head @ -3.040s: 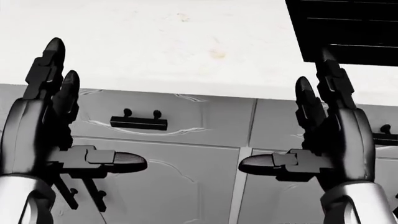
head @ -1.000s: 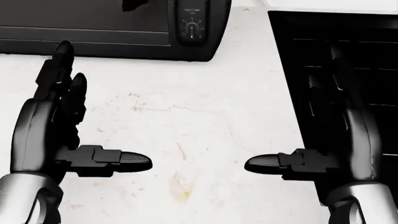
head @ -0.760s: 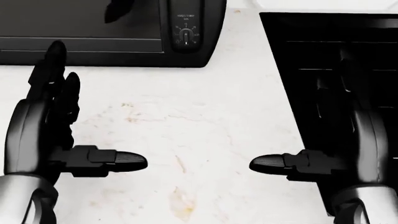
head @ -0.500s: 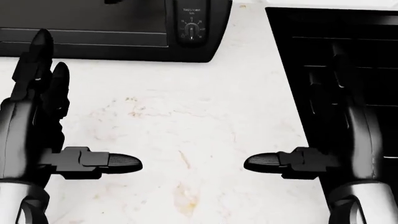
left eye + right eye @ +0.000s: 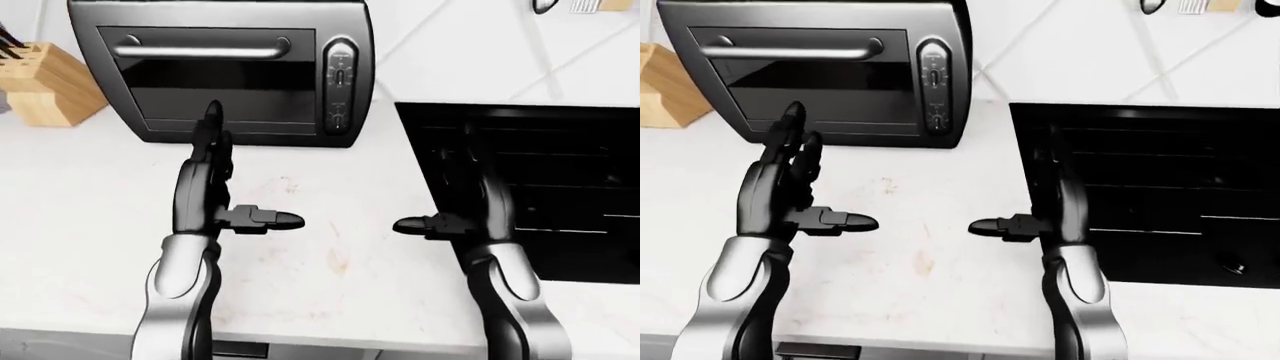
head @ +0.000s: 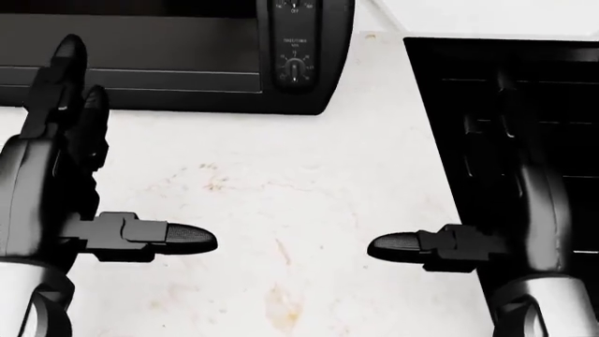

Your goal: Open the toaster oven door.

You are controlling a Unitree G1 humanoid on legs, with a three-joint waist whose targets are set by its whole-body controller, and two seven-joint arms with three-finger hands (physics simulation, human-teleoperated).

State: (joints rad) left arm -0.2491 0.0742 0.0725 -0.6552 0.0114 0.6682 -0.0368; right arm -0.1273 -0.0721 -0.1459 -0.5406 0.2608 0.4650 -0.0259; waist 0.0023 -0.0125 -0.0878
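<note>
The dark toaster oven stands on the white counter at the top left of the left-eye view. Its door is shut, with a horizontal silver handle across the top of the glass. The control knobs are on its right side. My left hand is open and empty above the counter; its fingertips reach the door's lower edge in the picture. My right hand is open and empty beside the stove. In the head view only the oven's lower edge shows.
A black stove fills the right side, beside my right arm. A wooden knife block stands left of the oven. The white counter lies between my hands. The white tiled wall is behind.
The whole picture has shifted: the camera moved from the drawer fronts and counter edge up over the counter, and the toaster oven came into view. Both hands stay open.
</note>
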